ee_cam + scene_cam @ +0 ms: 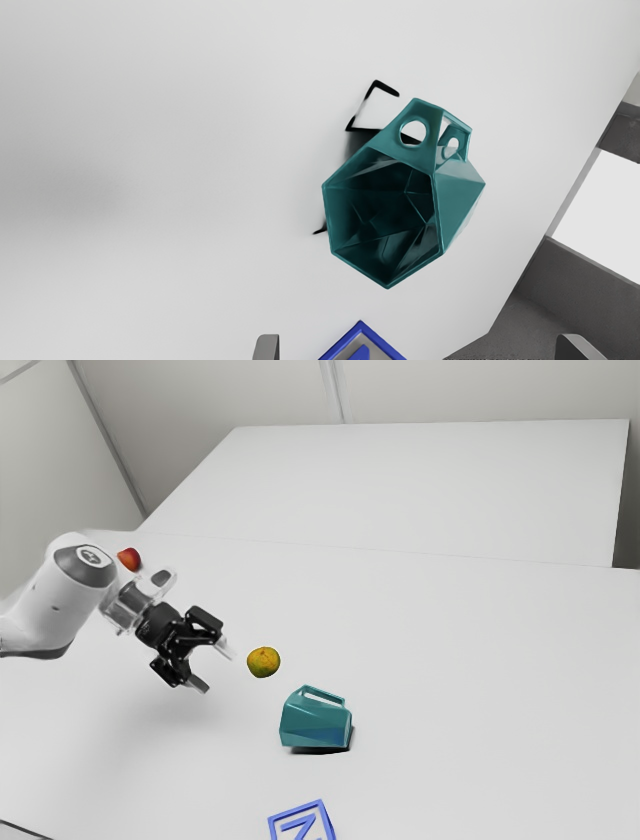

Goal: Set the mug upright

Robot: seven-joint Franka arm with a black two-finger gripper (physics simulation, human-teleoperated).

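"Checking on the mug (pixel 316 722) first: how does it lie?"

"On its side on the white table (pixel 480 660), right of the gripper (pixel 216 670) in the exterior view and a bit nearer. Its handle (pixel 322 695) is on the upper side."

"And the mouth?"

"Open towards the hand's camera; in the wrist view I can look right down into the dark inside."

"So it isn't upright. Does the gripper have hold of it?"

"No, the two fingers (pixel 265 350) stand wide apart with nothing gripped, and the gripper is up above the table, clear of the mug."

"What else is about?"

"A yellow-orange fruit (pixel 263 662), between the gripper and the mug as the exterior view has it, just on the far side of the mug. A red fruit (pixel 129 560) sits at the exterior view's far left, behind the arm (pixel 50 605)."

"Anything nearer?"

"Yes, a blue square (pixel 295 812) with a raised shape inside, at the exterior view's near edge, on the near side of the mug."
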